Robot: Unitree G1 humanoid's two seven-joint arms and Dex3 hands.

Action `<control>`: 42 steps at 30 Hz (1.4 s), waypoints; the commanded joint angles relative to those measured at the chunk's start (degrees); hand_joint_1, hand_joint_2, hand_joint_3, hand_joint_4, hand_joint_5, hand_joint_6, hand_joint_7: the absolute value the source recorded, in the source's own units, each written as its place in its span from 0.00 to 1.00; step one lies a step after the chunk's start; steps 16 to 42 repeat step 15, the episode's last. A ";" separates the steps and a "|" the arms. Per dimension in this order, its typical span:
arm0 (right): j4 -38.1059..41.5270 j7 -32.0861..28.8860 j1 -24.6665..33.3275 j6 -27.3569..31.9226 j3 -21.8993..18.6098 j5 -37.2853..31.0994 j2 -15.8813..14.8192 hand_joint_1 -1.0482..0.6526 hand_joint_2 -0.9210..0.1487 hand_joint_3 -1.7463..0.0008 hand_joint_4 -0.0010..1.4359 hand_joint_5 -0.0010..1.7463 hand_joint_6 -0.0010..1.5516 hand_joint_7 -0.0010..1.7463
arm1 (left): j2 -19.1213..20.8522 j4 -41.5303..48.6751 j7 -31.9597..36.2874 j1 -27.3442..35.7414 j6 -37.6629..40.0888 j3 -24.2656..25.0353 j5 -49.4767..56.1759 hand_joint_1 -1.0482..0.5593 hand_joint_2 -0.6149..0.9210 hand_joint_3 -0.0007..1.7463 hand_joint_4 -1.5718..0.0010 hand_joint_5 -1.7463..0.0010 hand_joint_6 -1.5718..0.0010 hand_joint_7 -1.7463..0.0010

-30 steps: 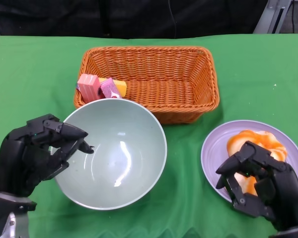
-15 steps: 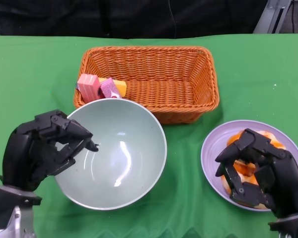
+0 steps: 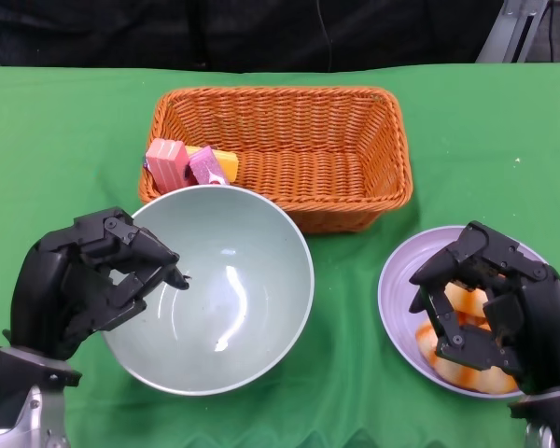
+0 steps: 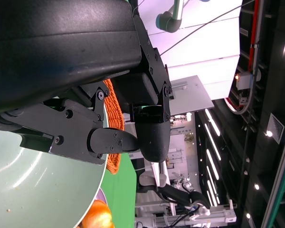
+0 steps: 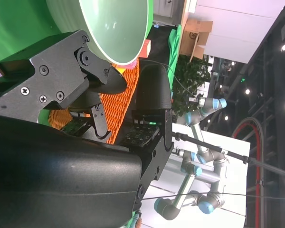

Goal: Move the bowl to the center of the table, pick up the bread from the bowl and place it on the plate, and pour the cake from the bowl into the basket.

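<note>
Sitting at the middle of the green table (image 3: pixel 65 131), a pale green bowl (image 3: pixel 210 289) serves as the anchor of the scene, its glossy inside bare. Directly behind the bowl, and touching or nearly touching its far rim, stands an orange wicker basket (image 3: pixel 280 154); in the basket's corner nearest the bowl's far-left rim lie the cake pieces (image 3: pixel 187 161), pink and yellow blocks bunched together.

To the right of the bowl, apart from it, a lavender plate (image 3: pixel 399 280) holds the orange bread (image 3: pixel 462 331). The right hand (image 3: pixel 490 313) hangs over the plate with its fingers above the bread and nothing between them; the right wrist view shows only black fingers (image 5: pixel 104 80) bent against the bowl's green outer wall (image 5: pixel 118 23) and the basket weave.

At the bowl's left rim, the left hand (image 3: pixel 89 280) is curled inward with its fingertips (image 3: pixel 163 271) reaching just over the edge; whether they pinch the rim or merely rest above it cannot be told. The left wrist view shows those fingers (image 4: pixel 109 140) above the bowl's pale interior (image 4: pixel 42 185), with a sliver of basket (image 4: pixel 113 118) beyond and the bread (image 4: pixel 97 216) past the bowl's far side.
</note>
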 commanded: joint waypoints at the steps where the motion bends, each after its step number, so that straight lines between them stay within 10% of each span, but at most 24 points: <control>1: -0.91 -0.67 -0.56 0.35 -0.98 -0.28 -1.00 0.57 0.29 0.43 0.51 0.86 0.44 0.73 | 0.26 -1.24 0.42 -0.48 0.21 0.41 0.77 0.58 1.00 0.18 0.47 0.25 0.41 0.46; 42: -0.14 -2.49 -2.35 0.61 -1.80 -1.31 -0.72 0.59 0.25 0.46 0.51 0.87 0.43 0.74 | 0.01 -2.23 -0.01 -0.74 2.95 0.84 0.24 0.59 1.00 0.20 0.47 0.24 0.42 0.45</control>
